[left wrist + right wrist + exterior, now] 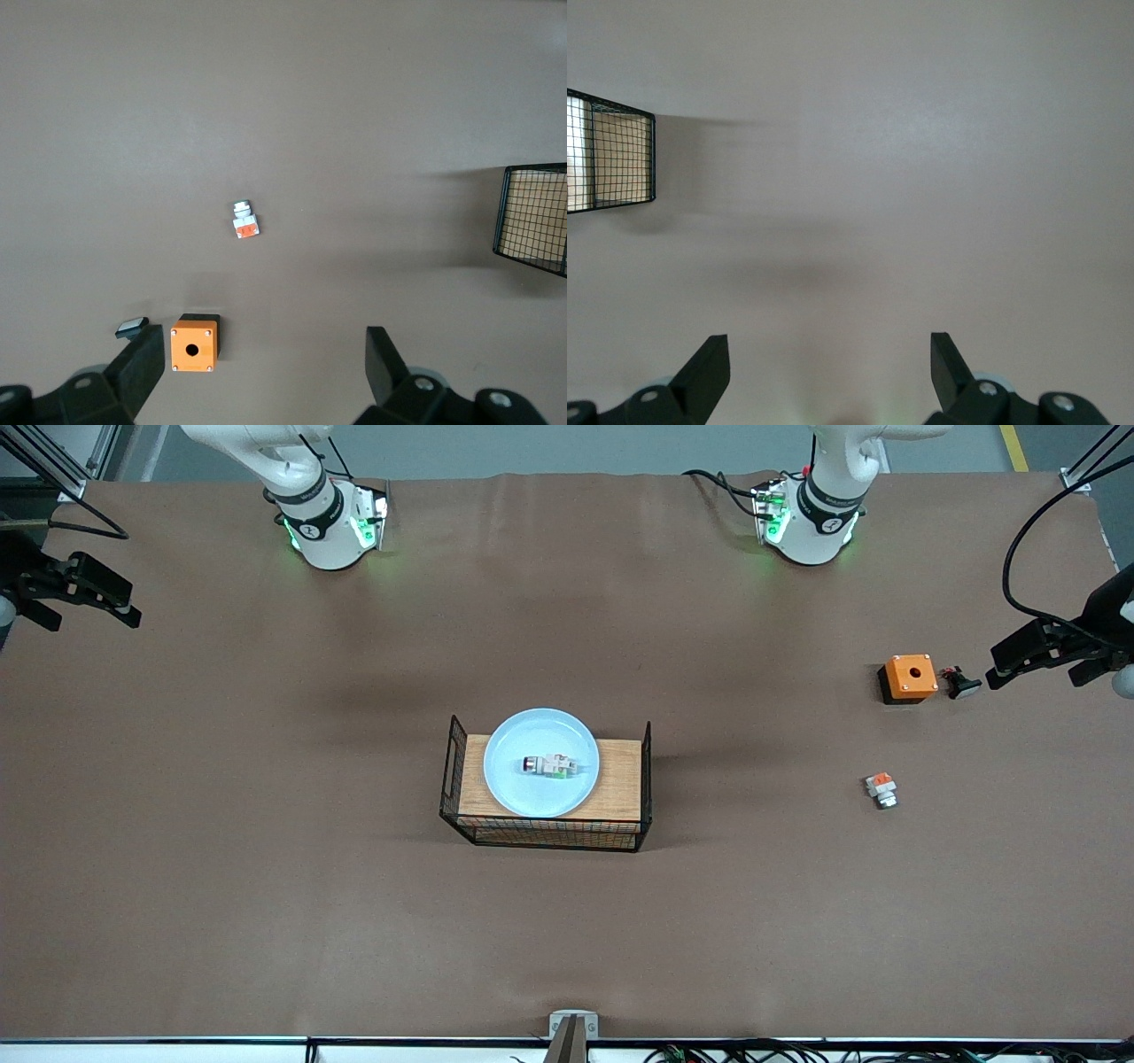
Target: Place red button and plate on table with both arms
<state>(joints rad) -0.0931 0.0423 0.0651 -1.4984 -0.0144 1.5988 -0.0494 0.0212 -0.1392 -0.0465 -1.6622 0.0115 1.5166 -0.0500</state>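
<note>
The pale-blue plate (500, 766) rests on the wooden top of a small black wire rack (620, 779) in the middle of the brown table (266, 886). The red button (549, 766) lies on its side in the plate. My left gripper (997, 666) hangs open and empty over the left arm's end of the table, by an orange box; its own view (266, 354) shows the jaws wide apart. My right gripper (133, 607) hangs open and empty over the right arm's end; its own view (830, 354) shows bare table between the jaws.
An orange box with a round hole (910, 677) (194, 345) stands by a small black part (959, 683) (131, 327). A small part with an orange-red block (881, 789) (244, 220) lies nearer the front camera. The rack's end shows in both wrist views (536, 220) (611, 159).
</note>
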